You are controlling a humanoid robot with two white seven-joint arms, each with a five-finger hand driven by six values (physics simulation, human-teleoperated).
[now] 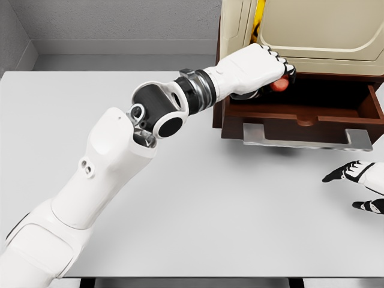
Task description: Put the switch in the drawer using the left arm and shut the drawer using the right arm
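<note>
1. My left hand (258,66), reaching in from the worktop's near left corner, is curled around the switch (278,84), of which only a small red-orange part shows below my fingers (282,63).
2. The hand and switch hover over the left end of the drawer (312,111), which stands pulled out from the dark wooden cabinet (223,114) at the worktop's far right edge. Whether the switch touches the drawer floor I cannot tell.
3. The drawer's metal handle (306,139) projects forward over the white worktop (198,198).
4. My right hand (363,183) rests near the right edge of the worktop, fingers spread and empty, in front of the handle and apart from it.
5. Progress, as I judge it: the switch has been carried to the drawer but is not yet released. Remaining: let go of the switch inside, withdraw my left arm clear of the opening, then push the drawer shut with my right hand.
</note>
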